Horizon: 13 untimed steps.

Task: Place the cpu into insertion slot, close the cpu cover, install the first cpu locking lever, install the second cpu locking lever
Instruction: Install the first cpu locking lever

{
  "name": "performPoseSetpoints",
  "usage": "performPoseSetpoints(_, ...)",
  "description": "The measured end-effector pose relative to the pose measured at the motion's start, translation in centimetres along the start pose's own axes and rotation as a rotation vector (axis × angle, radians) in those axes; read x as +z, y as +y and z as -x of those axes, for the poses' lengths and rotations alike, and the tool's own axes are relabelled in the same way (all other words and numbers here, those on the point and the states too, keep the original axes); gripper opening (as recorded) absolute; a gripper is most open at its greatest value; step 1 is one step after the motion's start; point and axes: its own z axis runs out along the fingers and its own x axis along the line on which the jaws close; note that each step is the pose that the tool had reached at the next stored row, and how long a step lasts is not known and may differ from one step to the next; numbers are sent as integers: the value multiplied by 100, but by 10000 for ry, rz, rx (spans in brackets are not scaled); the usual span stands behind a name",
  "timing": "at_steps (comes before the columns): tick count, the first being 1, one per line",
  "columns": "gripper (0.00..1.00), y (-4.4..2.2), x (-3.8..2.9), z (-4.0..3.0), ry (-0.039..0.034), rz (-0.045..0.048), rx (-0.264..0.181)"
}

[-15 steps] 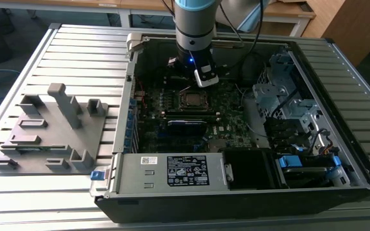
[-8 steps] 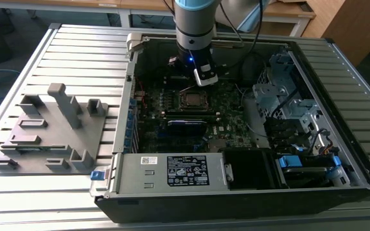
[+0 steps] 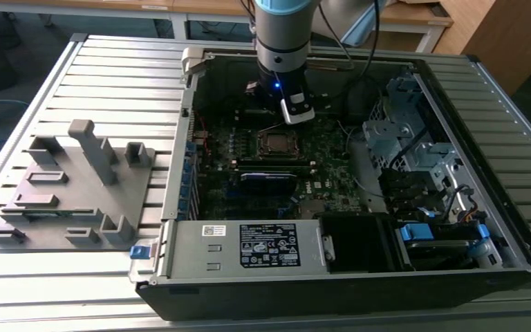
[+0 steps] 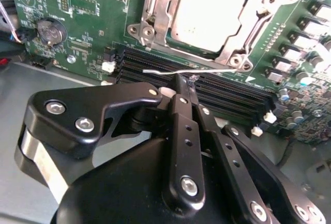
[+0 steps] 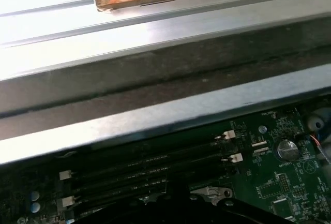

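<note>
slatted metal table (image 3: 81,69) carries an open black computer case (image 3: 339,290), with a grey moulded fixture (image 3: 72,187) lying beside it toward the exterior view's left. the arm (image 3: 284,34) reaches down into the case from the far side and ends just above the green motherboard (image 3: 330,173), close to the insertion slot (image 3: 278,143).

in the second wrist view the cpu (image 4: 207,12) sits in that slot, its pale metal top showing through the window of the cpu cover (image 4: 159,8), which lies flat over it. a thin silvery locking lever (image 4: 160,71) runs along the edge of the socket nearest the long black memory slots (image 4: 227,92) and looks raised off the board rather than tucked down.

the tool (image 4: 184,81) has its two black fingers drawn together with no gap between the tips. the lever wire crosses right at those tips. it may be pinched there or only touched; the angle does not settle it. nothing else is in the tool.

a round coin battery (image 4: 47,31) sits on the board, well apart from the socket. in the first wrist view the memory slots lie side by side below the bright metal wall of the case, with the battery near them.
</note>
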Motion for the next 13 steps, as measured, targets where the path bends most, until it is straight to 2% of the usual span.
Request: performPoseSetpoints(13,11,-7,9,3,-24,-5,88)
